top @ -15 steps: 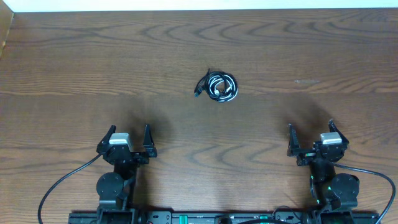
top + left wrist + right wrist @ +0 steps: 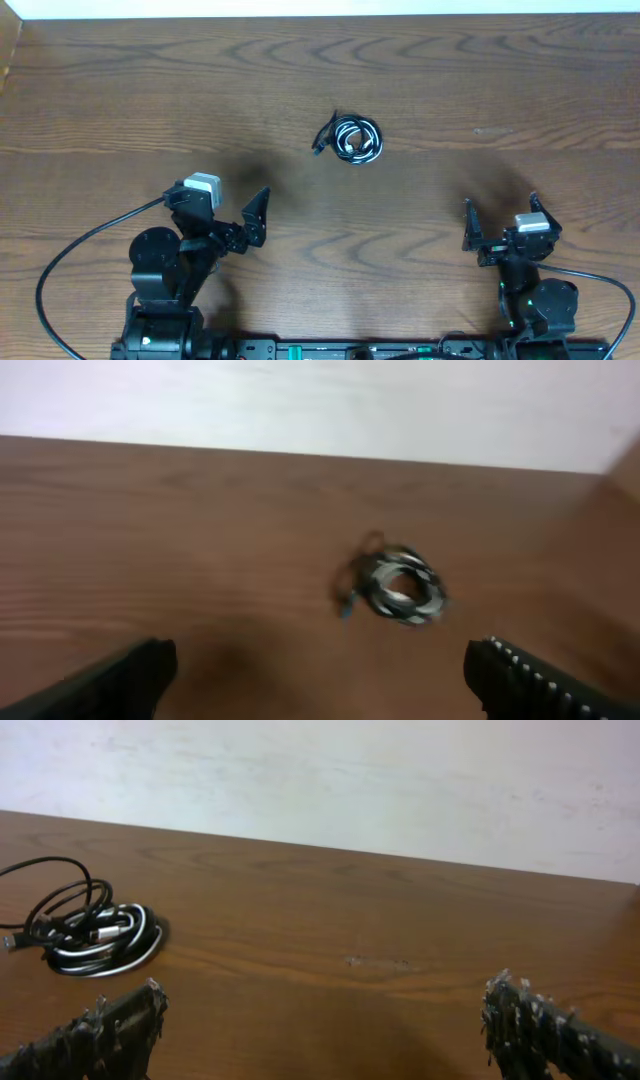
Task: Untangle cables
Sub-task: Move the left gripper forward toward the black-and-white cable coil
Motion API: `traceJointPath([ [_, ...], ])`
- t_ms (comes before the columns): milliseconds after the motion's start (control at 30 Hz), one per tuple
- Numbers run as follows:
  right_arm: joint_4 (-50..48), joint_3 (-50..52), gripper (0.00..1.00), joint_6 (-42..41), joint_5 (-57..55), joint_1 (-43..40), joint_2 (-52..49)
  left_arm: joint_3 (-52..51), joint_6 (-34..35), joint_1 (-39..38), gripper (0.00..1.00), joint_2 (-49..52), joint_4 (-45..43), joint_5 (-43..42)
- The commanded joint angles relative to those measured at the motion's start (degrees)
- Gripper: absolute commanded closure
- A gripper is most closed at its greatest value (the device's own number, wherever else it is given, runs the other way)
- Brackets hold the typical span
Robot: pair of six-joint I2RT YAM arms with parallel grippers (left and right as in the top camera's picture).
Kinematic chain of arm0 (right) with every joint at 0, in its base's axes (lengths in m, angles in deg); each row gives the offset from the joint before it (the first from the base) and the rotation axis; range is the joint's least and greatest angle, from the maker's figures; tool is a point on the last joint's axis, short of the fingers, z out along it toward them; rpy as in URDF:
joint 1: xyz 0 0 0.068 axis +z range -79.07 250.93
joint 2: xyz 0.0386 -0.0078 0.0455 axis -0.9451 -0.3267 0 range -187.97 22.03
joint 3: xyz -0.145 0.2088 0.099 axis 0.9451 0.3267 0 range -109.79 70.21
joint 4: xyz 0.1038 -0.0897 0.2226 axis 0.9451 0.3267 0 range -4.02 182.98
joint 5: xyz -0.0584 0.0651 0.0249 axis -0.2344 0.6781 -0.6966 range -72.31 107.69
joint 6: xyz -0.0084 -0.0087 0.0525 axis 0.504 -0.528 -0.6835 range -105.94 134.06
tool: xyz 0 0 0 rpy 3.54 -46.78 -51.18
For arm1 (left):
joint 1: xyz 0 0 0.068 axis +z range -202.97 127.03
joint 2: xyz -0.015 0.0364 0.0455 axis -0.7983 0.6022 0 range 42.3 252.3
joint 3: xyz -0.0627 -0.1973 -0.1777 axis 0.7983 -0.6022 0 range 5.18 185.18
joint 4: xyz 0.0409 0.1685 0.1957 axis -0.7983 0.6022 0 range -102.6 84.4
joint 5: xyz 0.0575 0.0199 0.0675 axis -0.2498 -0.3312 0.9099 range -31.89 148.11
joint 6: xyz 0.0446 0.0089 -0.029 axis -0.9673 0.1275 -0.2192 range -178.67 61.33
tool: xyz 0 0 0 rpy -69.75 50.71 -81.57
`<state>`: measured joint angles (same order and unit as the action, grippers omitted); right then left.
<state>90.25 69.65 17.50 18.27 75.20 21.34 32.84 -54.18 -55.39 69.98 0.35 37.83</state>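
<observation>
Lying as one small, tight coil on the bare tabletop (image 2: 520, 80), the cables (image 2: 349, 139) are black and white cords wound together. The coil has no clear long axis, only a short loose end poking out on its left side. Left gripper (image 2: 220, 200) is the nearer one and angled toward the coil, its fingers spread wide and empty, with the coil ahead and slightly right of the gap; right gripper (image 2: 500, 215) sits farther from the coil, fingers likewise spread on nothing, with the coil well off to their left.
</observation>
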Motion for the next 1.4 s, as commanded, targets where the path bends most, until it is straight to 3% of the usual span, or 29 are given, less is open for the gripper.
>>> traceJointPath([
  [0, 0.1, 0.2, 0.01, 0.5, -0.2, 0.3, 0.3, 0.7, -0.1, 0.0, 0.02, -0.1, 0.3, 8.3],
  [300, 0.1, 0.2, 0.01, 0.5, -0.2, 0.3, 0.3, 2.1, 1.0, 0.0, 0.02, 0.3, -10.9, -6.3],
  [433, 0.1, 0.2, 0.01, 0.5, -0.2, 0.3, 0.3, 12.2, 1.1, 0.0, 0.02, 8.0, -0.3, -6.3],
  [600, 0.1, 0.2, 0.01, 0.5, -0.2, 0.3, 0.3, 35.1, -3.7, 0.0, 0.02, 29.8, 26.2, -6.3],
  [667, 0.1, 0.2, 0.01, 0.5, -0.2, 0.3, 0.3, 40.4, -3.6, 0.0, 0.02, 35.6, 31.3, -7.9],
  [767, 0.1, 0.2, 0.01, 0.5, -0.2, 0.3, 0.3, 42.9, -2.9, 0.0, 0.02, 42.1, 32.2, -15.7],
  [1067, 0.1, 0.2, 0.01, 0.5, -0.2, 0.3, 0.3, 44.0, -2.0, -1.6, 0.02, 54.6, 37.6, -16.8],
  [1167, 0.1, 0.2, 0.01, 0.5, -0.2, 0.3, 0.3, 50.1, -1.5, -1.6, 0.02, 57.4, 42.9, -13.4],
  [1267, 0.1, 0.2, 0.01, 0.5, -0.2, 0.3, 0.3, 58.4, -1.4, -1.6, 0.02, 60.6, 49.3, -4.7],
  [1367, 0.1, 0.2, 0.01, 0.5, -0.2, 0.3, 0.3, 60.9, -0.8, -1.6, 0.02, 62.2, 47.0, -3.0],
])
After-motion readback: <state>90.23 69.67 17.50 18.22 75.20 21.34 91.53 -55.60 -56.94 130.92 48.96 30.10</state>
